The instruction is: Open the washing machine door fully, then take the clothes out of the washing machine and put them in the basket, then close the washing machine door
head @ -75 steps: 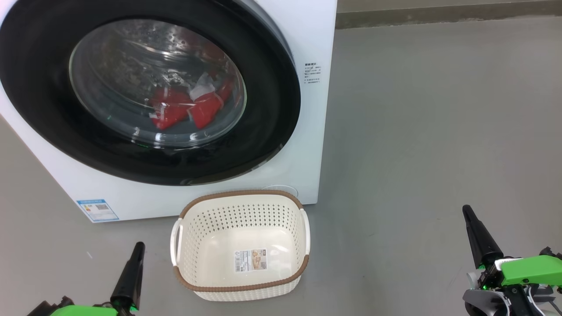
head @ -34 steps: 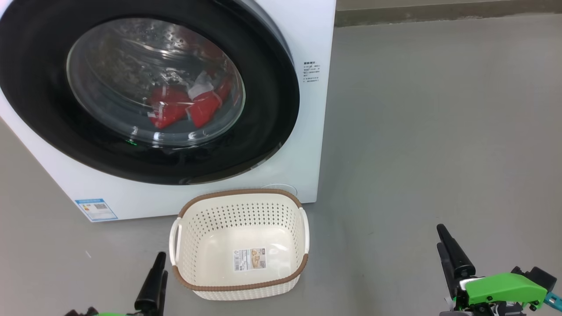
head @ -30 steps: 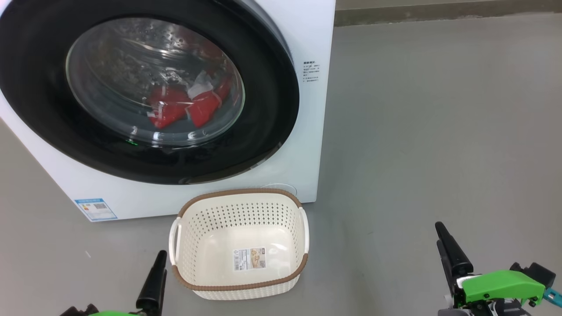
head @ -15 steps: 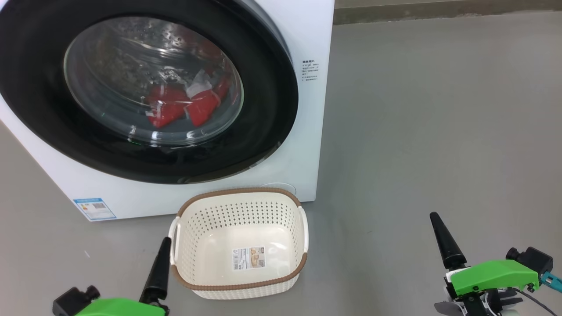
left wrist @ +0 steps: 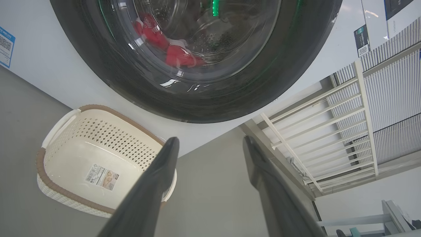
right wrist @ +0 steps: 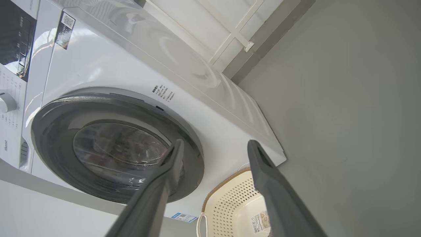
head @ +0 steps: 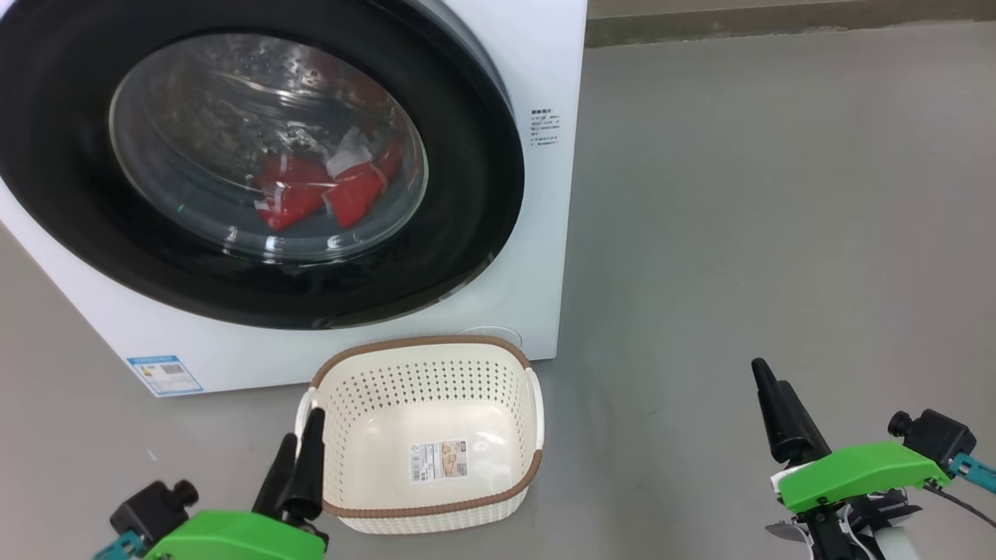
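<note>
Basket (head: pixel 424 509) sits unmoved just in front of the washing machine (head: pixel 545 62). Behind the basket the washing machine door (head: pixel 482 194) is closed, with the clothes (head: pixel 296 198) behind its glass. I see my left gripper (head: pixel 303 432) has moved since a moment ago and is now just beside the basket's left handle, fingers spread, empty. My right gripper (head: pixel 766 373) has shifted slightly, well right of the basket, also spread and empty.

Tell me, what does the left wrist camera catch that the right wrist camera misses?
Left wrist view: bright red fabric clothes behind the glass. Right wrist view: on the big white washing machine, a round control knob and dark display panel. Both: the shut round black-rimmed glass door, the cream perforated plastic basket, and an open claw: left claw, right claw.
</note>
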